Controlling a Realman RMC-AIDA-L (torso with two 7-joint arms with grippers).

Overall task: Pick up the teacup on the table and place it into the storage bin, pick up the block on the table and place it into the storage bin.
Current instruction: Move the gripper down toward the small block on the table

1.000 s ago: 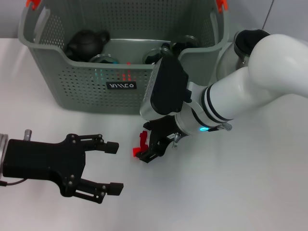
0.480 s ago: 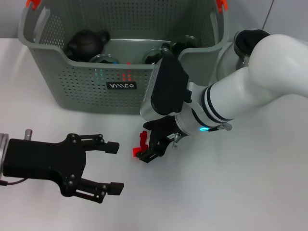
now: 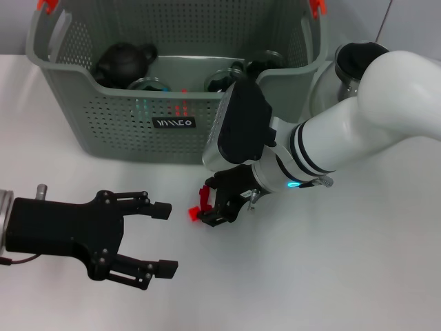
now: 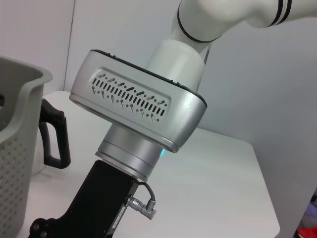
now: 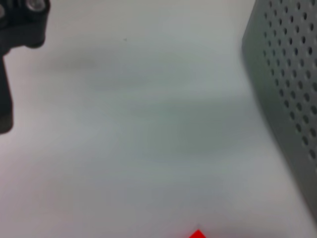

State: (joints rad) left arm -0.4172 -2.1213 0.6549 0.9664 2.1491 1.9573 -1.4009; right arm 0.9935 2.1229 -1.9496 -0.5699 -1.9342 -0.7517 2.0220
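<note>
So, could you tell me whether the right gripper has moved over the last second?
No: the right gripper, closing on the red block, stayed in place in front of the storage bin.

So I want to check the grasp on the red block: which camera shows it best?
The head view: the red block shows at the right gripper tips, just in front of the storage bin. The right wrist view catches only a red corner at its edge. The left wrist view shows the right arm but not the block.

White arm (image 3: 358, 131), silver wrist (image 4: 138, 104), black hand (image 3: 224, 203)
</note>
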